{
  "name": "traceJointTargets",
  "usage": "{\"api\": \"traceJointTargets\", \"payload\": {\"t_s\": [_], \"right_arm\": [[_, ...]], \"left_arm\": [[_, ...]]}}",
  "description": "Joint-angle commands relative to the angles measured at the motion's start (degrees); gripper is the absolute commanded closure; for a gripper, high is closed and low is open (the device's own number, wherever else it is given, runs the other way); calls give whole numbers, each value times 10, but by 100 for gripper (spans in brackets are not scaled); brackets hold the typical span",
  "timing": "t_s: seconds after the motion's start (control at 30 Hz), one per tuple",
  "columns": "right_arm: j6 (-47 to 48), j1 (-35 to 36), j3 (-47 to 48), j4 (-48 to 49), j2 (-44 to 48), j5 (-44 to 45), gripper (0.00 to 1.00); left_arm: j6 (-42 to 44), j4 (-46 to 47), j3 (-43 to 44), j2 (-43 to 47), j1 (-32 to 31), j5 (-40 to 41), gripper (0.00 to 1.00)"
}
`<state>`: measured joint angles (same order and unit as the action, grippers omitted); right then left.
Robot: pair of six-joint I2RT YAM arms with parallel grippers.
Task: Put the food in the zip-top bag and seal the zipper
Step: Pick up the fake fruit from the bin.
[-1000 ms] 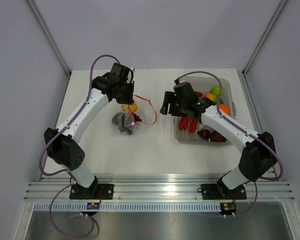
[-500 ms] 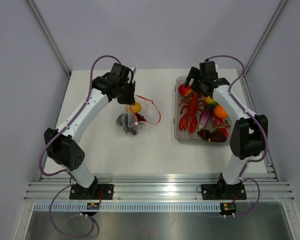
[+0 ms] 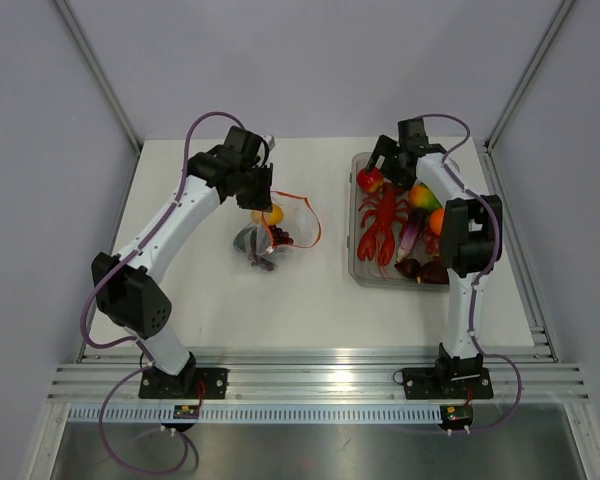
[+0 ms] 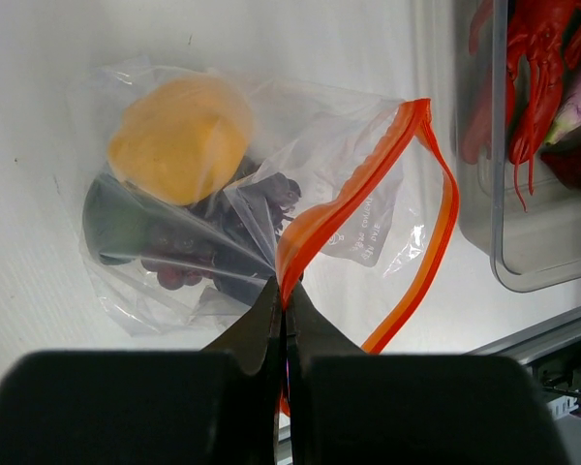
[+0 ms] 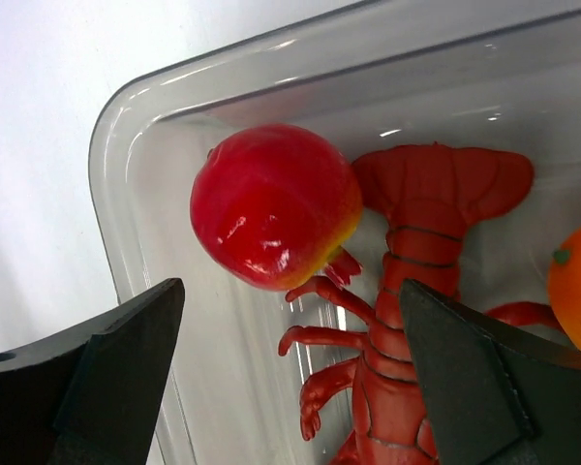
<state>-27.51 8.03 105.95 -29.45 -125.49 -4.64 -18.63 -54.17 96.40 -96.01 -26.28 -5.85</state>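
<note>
At 9 o'clock of table (image 3: 230,300) centre: zip-top bag (image 3: 268,240), part filled; zipper (image 4: 368,165) pinched by left end effector (image 4: 283,302), clamped tight. Farther, right end effector (image 5: 290,295), spread wide, empty, poised over red apple (image 5: 271,203) at 11 o'clock corner of tub (image 5: 111,165). Step judged: next pick. Descent, closure around apple needed.

Before me lies a white table (image 3: 310,300). On its right side I see a clear, rigid tub (image 3: 356,268) with rounded corners. A ribbed metal rail (image 3: 320,380) runs along the near edge, and plain grey walls (image 3: 310,60) stand behind.
</note>
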Motion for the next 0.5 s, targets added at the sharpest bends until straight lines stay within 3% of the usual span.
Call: {"api": "traceJointTargets", "payload": {"t_s": [0.0,0.47], "right_arm": [[10,-13,47,10,-29,-33,1],[17,-19,65,45,-78,-108,1]], "left_arm": [[3,12,24,-1,-2,-12,100],[-6,11,19,-2,-2,-7,100]]}}
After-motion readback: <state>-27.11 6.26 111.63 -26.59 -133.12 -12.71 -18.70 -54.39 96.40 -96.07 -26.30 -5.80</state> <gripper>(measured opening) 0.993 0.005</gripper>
